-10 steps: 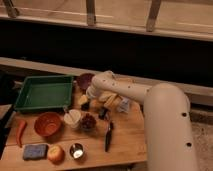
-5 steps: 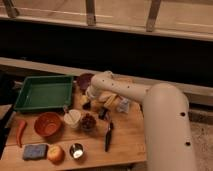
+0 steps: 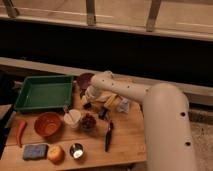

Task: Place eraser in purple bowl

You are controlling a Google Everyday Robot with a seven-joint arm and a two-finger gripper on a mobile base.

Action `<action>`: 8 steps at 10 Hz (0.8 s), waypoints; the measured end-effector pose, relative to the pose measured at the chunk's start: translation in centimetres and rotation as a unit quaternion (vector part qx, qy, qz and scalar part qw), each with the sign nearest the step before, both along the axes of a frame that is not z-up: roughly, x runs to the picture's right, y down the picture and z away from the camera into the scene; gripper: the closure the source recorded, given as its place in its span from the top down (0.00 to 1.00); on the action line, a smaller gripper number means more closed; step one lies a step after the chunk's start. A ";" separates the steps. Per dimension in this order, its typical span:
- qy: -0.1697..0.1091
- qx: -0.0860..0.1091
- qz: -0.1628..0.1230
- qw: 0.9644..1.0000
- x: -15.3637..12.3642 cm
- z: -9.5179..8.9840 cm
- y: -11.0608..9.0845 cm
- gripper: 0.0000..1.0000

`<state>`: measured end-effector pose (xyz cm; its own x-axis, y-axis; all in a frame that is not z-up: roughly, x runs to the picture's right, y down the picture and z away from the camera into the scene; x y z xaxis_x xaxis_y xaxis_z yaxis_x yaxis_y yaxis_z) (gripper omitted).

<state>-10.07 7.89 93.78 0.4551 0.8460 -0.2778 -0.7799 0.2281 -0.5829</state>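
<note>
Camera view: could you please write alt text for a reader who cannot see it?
A white robot arm reaches over a wooden table, its gripper shut and low, just in front of the purple bowl, beside a green tray. An orange bowl sits nearer the camera.

robot test setup dressed as kitchen corner. wooden worktop (image 3: 127, 137) carries food-prep clutter: green tray (image 3: 44, 93) at back left corner, purple bowl (image 3: 84, 80) at back edge, orange bowl (image 3: 48, 124), blue sponge (image 3: 34, 151) and apple (image 3: 55, 153) along front edge. dark wall panel (image 3: 150, 55) behind, railing posts (image 3: 90, 12) above. white robot arm (image 3: 160, 120) reaches over worktop, gripper (image 3: 88, 102) low, just beside purple bowl.
</note>
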 end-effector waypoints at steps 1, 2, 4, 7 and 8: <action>-0.002 0.001 0.001 1.000 0.1 0.3 0.2 0.00; -0.002 0.001 -0.001 1.000 0.1 0.2 0.3 0.00; -0.003 -0.001 -0.003 1.000 0.1 0.0 0.4 0.00; -0.004 0.002 -0.006 1.000 0.6 -0.6 0.4 0.00; -0.003 0.014 -0.003 1.000 1.6 -1.5 -0.4 0.00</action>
